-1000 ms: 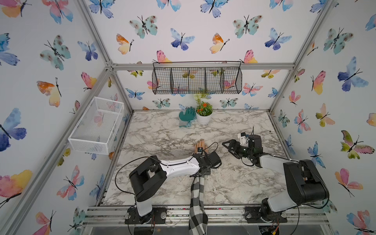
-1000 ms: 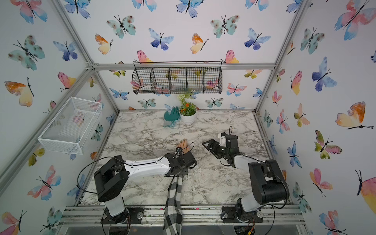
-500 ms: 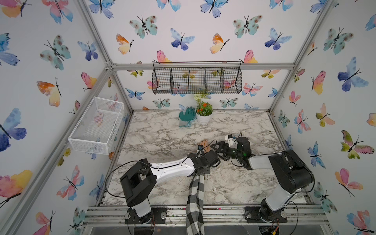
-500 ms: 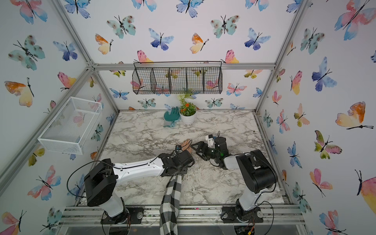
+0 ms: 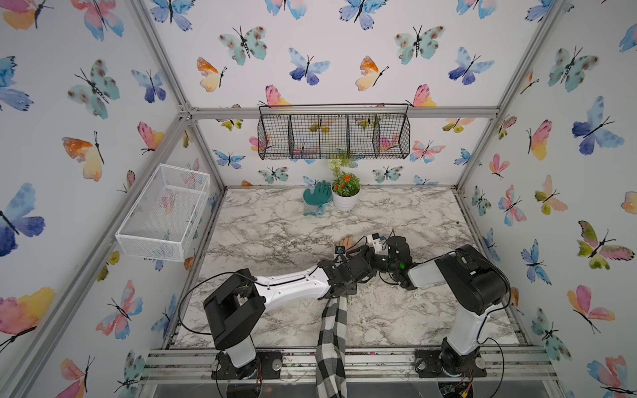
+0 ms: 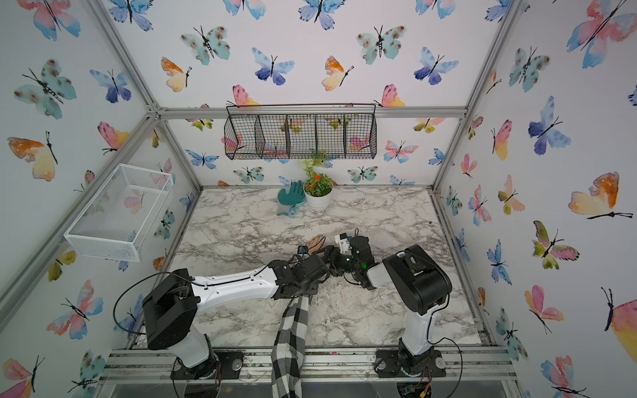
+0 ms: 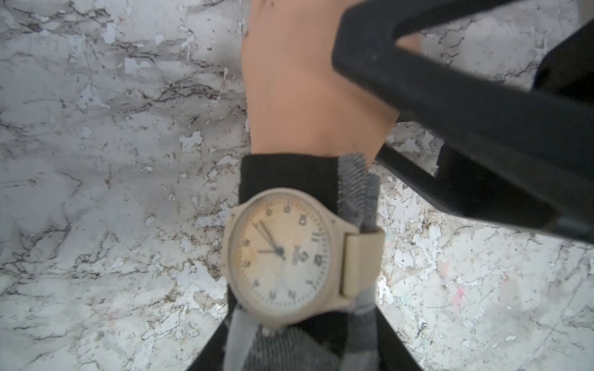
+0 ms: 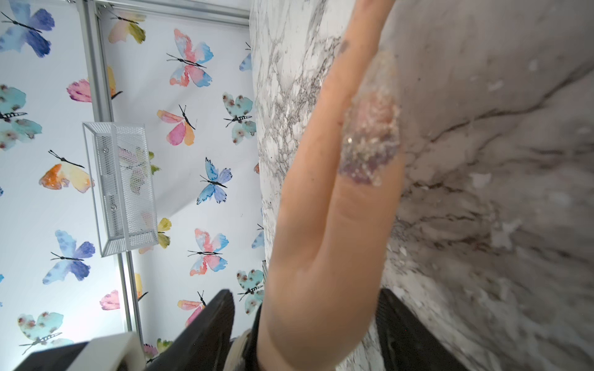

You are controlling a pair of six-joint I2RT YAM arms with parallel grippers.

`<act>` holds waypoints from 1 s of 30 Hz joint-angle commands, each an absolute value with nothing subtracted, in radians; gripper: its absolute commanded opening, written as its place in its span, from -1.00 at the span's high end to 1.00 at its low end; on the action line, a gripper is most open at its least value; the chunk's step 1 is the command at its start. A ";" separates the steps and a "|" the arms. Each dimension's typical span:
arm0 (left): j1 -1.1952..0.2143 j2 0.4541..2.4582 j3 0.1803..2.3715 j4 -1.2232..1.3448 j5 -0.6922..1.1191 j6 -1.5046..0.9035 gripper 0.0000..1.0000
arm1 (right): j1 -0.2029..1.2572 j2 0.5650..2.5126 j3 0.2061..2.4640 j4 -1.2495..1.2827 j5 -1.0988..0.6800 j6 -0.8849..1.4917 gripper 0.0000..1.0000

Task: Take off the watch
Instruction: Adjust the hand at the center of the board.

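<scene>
Marble-patterned surface (image 5: 275, 234) inside a butterfly-papered enclosure: both arms meet near its middle. We record the left end effector (image 7: 302, 334) pressed together on the checked sleeve (image 7: 289, 173) of the mannequin arm, its black fingers (image 7: 395, 347) flanking the cloth just behind the watch (image 7: 279, 257). The right end effector (image 8: 305, 298) stands spread, astride the mannequin hand (image 7: 308, 90) close to the wrist, and we see it pinching nothing. The watch sits face-up on the cuff, over the fabric, between the left fingers and the bare hand. Its tan strap (image 7: 363, 263) runs down the side of the wrist, and the fastening is hidden from us. We judge the piece light, with a rigid case and a pale face that could scratch, carried on a thin, pliable strap. Seated on soft cloth, it may drag the sleeve along when pulled. We would take hold at the strap just beside the case, never on the face.
</scene>
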State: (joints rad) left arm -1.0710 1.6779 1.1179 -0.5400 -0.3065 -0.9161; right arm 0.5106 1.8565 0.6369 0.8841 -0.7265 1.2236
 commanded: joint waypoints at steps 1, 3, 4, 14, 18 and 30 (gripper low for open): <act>-1.070 1.643 1.123 -0.493 -0.319 -0.901 0.70 | 0.520 1.880 0.668 0.942 -0.725 1.251 -0.36; -1.069 1.641 1.123 -0.486 -0.317 -0.900 0.70 | 0.520 1.888 0.676 0.942 -0.725 1.254 -0.31; -1.069 1.641 1.120 -0.482 -0.315 -0.898 0.70 | 0.521 1.892 0.679 0.943 -0.727 1.255 -0.27; -1.071 1.624 1.108 -0.457 -0.310 -0.887 0.69 | 0.529 1.912 0.695 0.964 -0.729 1.270 0.29; -1.070 1.606 1.103 -0.453 -0.314 -0.877 0.39 | 0.530 1.892 0.682 0.956 -0.705 1.266 0.39; -1.024 1.416 0.999 -0.419 -0.342 -0.900 -0.61 | 0.530 1.703 0.739 0.495 -0.478 1.027 0.52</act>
